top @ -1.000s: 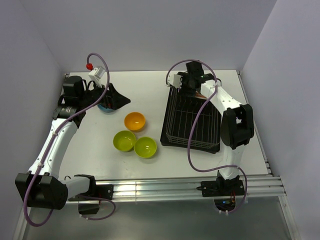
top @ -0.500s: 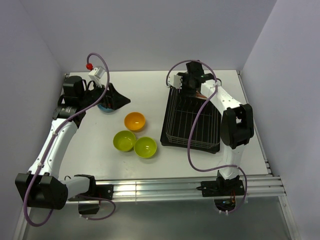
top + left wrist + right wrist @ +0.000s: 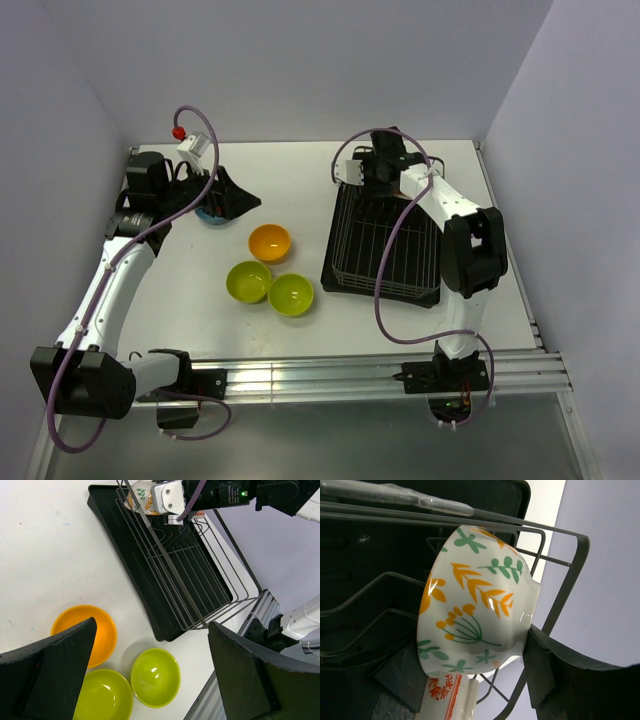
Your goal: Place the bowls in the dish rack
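Right tool point(image 3: 472, 655) turned slightly; pinches leaf-patterned white bowl point(image 3: 475, 595) at dish rack point(image 3: 385, 240) far end. Counter point(image 3: 300, 170), near to far: green bowl point(image 3: 291, 294) beside second green bowl point(image 3: 249, 282); orange bowl point(image 3: 270, 241); blue bowl point(image 3: 207, 215), seemingly under left tool point(image 3: 151, 625), spread wide.

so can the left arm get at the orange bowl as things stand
Probably yes. The left gripper is open and empty, and the orange bowl sits uncovered on the table close by, with nothing between them.

Right gripper point(image 3: 378, 172) over dish rack point(image 3: 346, 268)
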You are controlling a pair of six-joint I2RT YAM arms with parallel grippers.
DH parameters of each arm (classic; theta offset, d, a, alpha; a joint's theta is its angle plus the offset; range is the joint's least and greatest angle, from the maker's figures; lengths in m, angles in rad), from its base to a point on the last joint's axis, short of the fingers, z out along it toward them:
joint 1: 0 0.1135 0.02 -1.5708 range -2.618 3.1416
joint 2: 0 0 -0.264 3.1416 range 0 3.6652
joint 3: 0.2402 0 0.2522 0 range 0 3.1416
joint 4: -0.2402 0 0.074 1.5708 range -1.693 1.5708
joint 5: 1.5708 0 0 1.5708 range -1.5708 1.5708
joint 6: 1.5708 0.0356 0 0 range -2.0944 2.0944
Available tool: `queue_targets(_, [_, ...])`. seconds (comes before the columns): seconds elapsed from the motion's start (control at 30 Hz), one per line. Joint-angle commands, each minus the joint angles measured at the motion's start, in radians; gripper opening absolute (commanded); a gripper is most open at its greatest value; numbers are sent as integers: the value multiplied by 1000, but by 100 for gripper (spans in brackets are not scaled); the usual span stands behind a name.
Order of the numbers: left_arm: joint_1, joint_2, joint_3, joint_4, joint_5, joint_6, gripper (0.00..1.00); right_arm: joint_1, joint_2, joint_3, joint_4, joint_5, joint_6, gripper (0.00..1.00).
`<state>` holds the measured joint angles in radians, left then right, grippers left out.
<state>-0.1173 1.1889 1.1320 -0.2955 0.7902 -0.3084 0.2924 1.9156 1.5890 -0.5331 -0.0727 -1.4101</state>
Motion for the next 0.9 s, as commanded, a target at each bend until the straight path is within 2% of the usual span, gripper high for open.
queue_targets(0.0, [4,-2,0,48,27,14,100,-7,-29,-14,-47,62,-21,19])
queue_targets(0.1, [5,1,2,39,27,20,99,-4,-33,-26,-21,63,-13,36])
queue_targets(0.13, [5,2,3,39,26,22,100,-4,-35,-30,-16,62,-12,46])
queue_targets(0.27, [4,2,3,38,26,23,99,1,-41,-31,-11,56,2,61])
queue_targets(0.3, [4,2,3,38,26,25,100,2,-44,-29,-13,54,6,62])
queue_targets(0.33, [4,2,6,35,26,26,100,5,-44,-27,-15,53,8,69])
queue_targets(0.4, [4,5,8,32,23,29,99,10,-52,-27,-19,51,11,76])
queue_targets(0.87, [4,2,22,24,20,37,99,30,-81,-57,-42,68,-3,79])
